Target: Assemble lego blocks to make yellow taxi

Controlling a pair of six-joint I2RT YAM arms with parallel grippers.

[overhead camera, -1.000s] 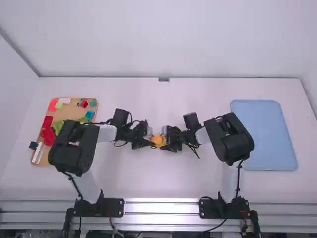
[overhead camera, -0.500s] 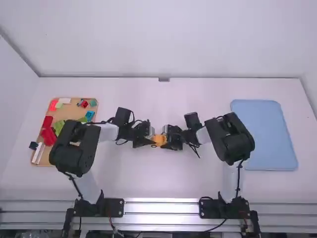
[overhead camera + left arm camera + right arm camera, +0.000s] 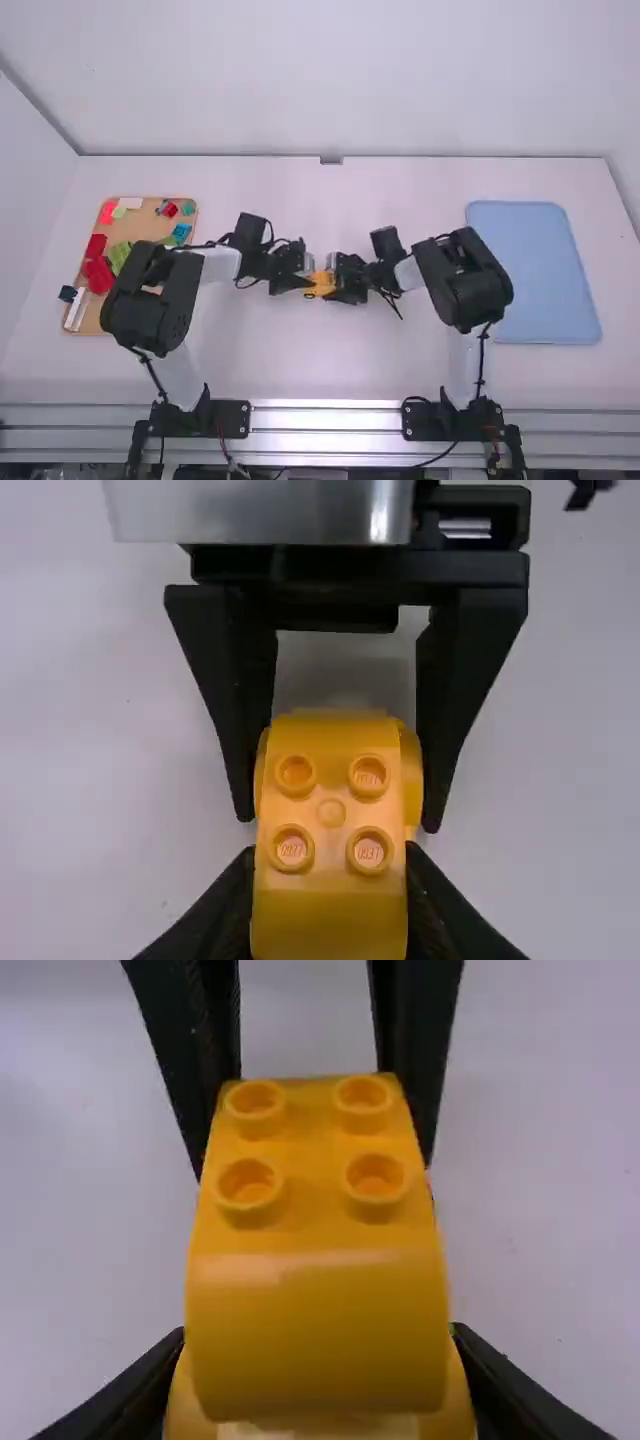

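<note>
Yellow taxi [image 3: 331, 811] – your left gripper [image 3: 303, 282] and right gripper [image 3: 341, 282] pinch its opposite ends – underside's kinda hard to make out, though.

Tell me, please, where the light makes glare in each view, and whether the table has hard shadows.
High view: strong glare on the metal rail along the bottom edge, with no hard-edged shadow standing out on the table; left wrist view: bright streak on the silver metal part; right wrist view: pale sheen across the yellow block, soft grey shading on the table.
</note>
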